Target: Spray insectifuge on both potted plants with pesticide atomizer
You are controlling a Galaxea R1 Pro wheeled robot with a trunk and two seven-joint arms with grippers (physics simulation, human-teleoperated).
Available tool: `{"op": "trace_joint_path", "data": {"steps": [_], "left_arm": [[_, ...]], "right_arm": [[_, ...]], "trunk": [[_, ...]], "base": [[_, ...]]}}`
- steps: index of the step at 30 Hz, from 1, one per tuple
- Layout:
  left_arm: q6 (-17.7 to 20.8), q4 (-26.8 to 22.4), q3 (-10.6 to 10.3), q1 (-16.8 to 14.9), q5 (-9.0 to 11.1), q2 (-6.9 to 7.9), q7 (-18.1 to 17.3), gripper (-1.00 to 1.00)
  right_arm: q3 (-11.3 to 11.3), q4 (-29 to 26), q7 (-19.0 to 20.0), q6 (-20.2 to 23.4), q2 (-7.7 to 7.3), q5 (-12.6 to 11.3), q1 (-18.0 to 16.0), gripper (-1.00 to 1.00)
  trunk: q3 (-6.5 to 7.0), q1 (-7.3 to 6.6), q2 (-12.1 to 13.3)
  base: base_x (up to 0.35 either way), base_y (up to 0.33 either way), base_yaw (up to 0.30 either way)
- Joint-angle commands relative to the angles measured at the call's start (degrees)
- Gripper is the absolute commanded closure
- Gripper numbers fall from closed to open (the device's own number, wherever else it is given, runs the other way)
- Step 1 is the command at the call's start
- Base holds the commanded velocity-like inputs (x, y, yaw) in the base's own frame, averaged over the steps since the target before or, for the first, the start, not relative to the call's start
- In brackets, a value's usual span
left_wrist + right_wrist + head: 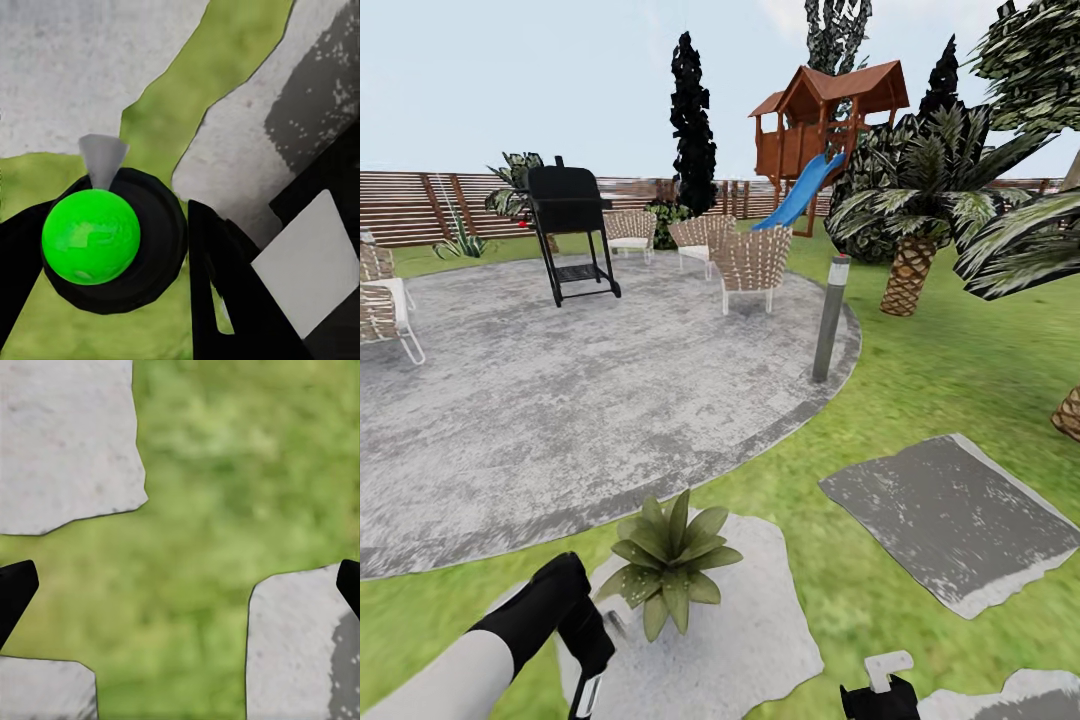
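- Looking across the round grey patio [560, 400], I am seeing lawn all around it.
- Nearer me, a pale stepping stone [760, 620] is carrying one potted plant [670, 565], just beside my left pincer [585, 650].
- My left pincer is closing snugly on a dark round body with a green ball and a grey cone. I am judging this to be the spray bottle [112, 240], seen end-on.
- It is looking light, stiff and smooth, so I am keeping the grip on the body, below the nozzle.
- My right pincer [180, 585] is hanging wide open and empty over grass.
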Motion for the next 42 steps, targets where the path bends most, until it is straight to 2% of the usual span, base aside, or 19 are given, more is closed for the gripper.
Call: {"op": "trace_joint_path", "data": {"steps": [1,5,6,8,11,13,19,25,33,35,37,42], "left_arm": [[0.3,0.0,0.0,0.0,-0.3,-0.27,0.3,1.0],[0.3,1.1,0.1,0.2,-0.3,0.6,1.4,1.0],[0.2,1.6,0.3,0.2,-0.2,1.34,2.2,1.0],[0.1,2.2,1.2,0.2,0.0,1.79,4.1,1.0],[0.0,2.8,3.3,0.2,0.0,1.51,5.5,1.0],[-0.1,2.9,3.6,0.2,0.0,1.24,5.7,1.0],[0.0,2.9,3.9,0.2,0.1,1.02,5.9,1.0],[0.0,2.9,4.0,0.2,0.0,0.96,5.9,1.0],[0.0,3.5,3.9,0.3,0.0,0.63,6.1,1.0],[0.0,5.3,3.9,0.3,0.0,0.66,7.6,1.0],[-0.2,8.7,3.9,0.4,0.5,0.68,10.8,1.0],[-0.5,10.9,4.1,0.4,3.0,1.32,12.8,1.0]], "right_arm": [[-0.4,0.1,-0.1,-0.3,0.02,0.6,0.0,-1.0],[-0.4,0.1,-0.1,-0.3,0.02,0.6,0.0,-1.0],[-0.4,0.1,-0.1,-0.3,0.02,0.6,0.0,-1.0],[-0.4,0.1,-0.1,-0.3,0.02,0.6,0.0,-1.0],[-0.4,0.1,-0.1,-0.3,0.02,0.6,0.0,-1.0],[-0.4,0.1,-0.1,-0.3,0.04,0.6,0.0,-1.0],[-0.4,0.1,-0.1,-0.3,0.1,0.6,0.0,-1.0],[-0.4,0.1,-0.1,-0.3,0.11,0.6,0.0,-1.0],[-0.4,0.1,-0.1,-0.3,0.11,0.6,0.0,-1.0],[-0.4,0.1,-0.1,-0.3,0.11,0.6,0.0,-1.0],[-0.4,0.1,-0.1,-0.3,0.11,0.6,0.0,-1.0],[-0.4,0.1,-0.1,-0.3,0.11,0.6,0.0,-1.0]], "trunk": [[-0.05,-0.01,0.0],[-0.05,-0.01,0.0],[-0.05,-0.01,0.0],[-0.05,-0.01,0.0],[-0.05,-0.01,0.0],[-0.05,-0.01,0.0],[-0.05,-0.01,0.0],[-0.05,-0.01,0.0],[-0.05,-0.01,0.0],[-0.05,-0.01,0.0],[-0.05,-0.01,0.0],[-0.05,-0.01,0.0]], "base": [[0.0,0.0,0.0],[0.0,0.0,0.0],[0.0,0.0,0.0],[0.0,0.0,0.0],[0.0,0.0,0.0],[0.0,0.0,0.0],[0.0,-0.032,0.095],[0.043,-0.25,0.225],[0.141,-0.242,0.014],[0.08,-0.076,0.0],[0.024,-0.023,0.0],[0.005,-0.004,0.0]]}}
